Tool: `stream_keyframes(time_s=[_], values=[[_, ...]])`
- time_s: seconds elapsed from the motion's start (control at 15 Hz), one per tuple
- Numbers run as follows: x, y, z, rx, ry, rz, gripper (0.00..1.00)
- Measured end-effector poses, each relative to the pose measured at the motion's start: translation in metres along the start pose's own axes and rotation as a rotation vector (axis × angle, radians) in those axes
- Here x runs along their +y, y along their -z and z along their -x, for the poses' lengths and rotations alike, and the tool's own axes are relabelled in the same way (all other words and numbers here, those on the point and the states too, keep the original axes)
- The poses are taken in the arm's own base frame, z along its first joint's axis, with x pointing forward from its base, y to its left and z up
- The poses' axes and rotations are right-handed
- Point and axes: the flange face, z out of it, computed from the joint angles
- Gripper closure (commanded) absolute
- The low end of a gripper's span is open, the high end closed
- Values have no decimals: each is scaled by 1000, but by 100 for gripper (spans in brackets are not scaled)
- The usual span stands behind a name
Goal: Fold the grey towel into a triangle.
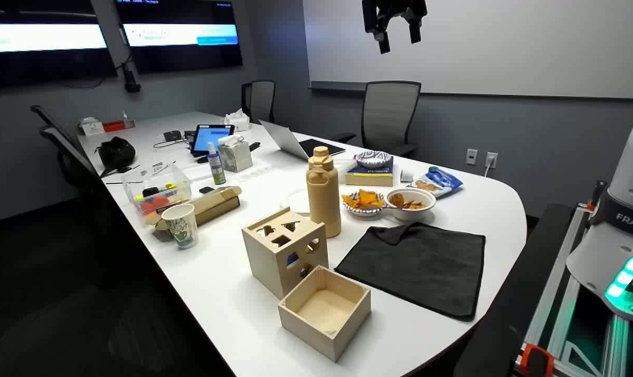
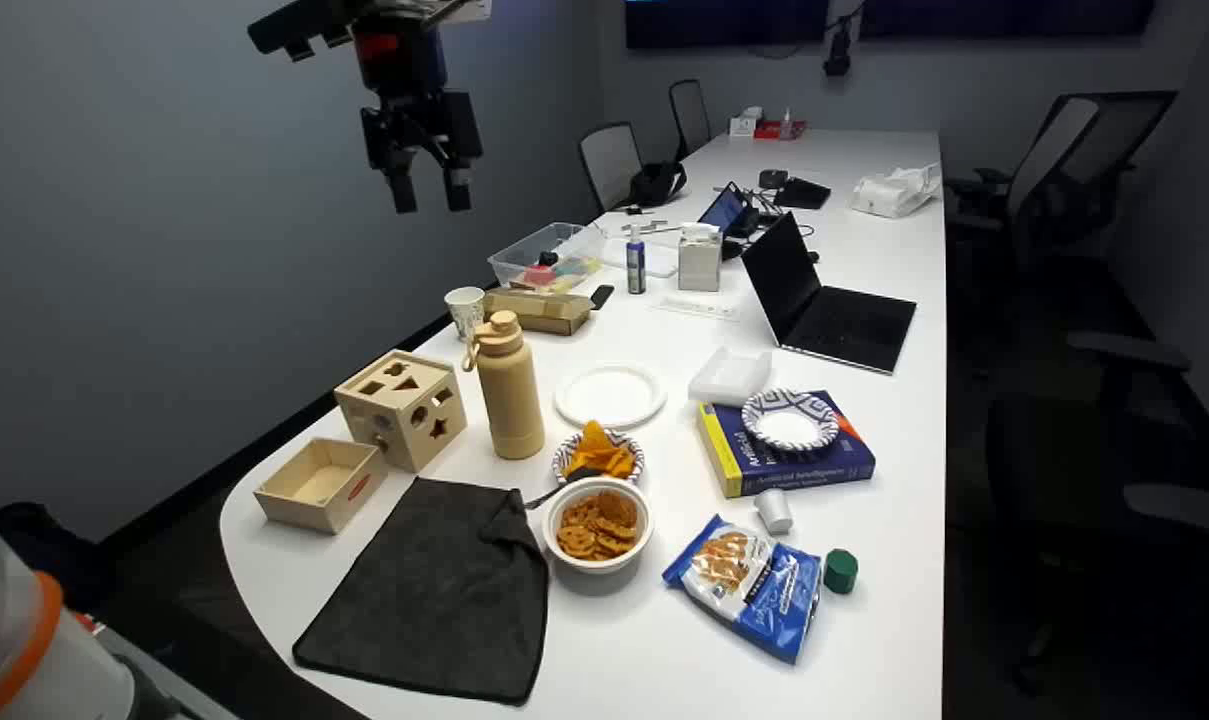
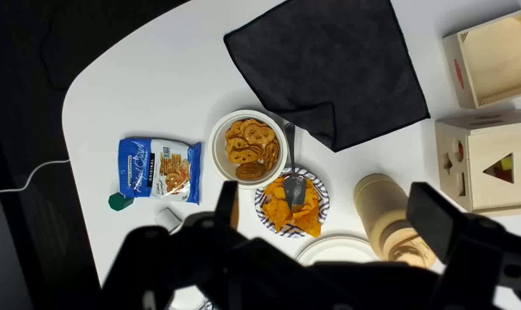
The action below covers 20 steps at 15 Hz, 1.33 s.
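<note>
Evidently the whole triangle fold remains: the grey towel lies spread, only one corner turned over, the gripper wide and empty.

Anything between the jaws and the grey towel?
Nothing visible from above: the open jaws hang high, and the grey towel lies uncovered. Low down, the pretzel bowl and utensil handle sit close by its turned-over corner and could get knocked.

Upright tan bottle beside wooden shape sorter, patterned bowl on blue book
</note>
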Motion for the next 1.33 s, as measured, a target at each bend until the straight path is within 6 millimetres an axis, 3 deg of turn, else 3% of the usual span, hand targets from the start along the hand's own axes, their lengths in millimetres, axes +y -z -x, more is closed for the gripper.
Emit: stream_keyframes(time_s=[0.47,0.67,0.93,1.33], values=[[0,1,0,3,-1,-1,0],[7,-12,-2,-14,-10,-8,0],[41,-69,-6,-57,-65,-66,0],[74,-195,2,-21,-109,-160,0]])
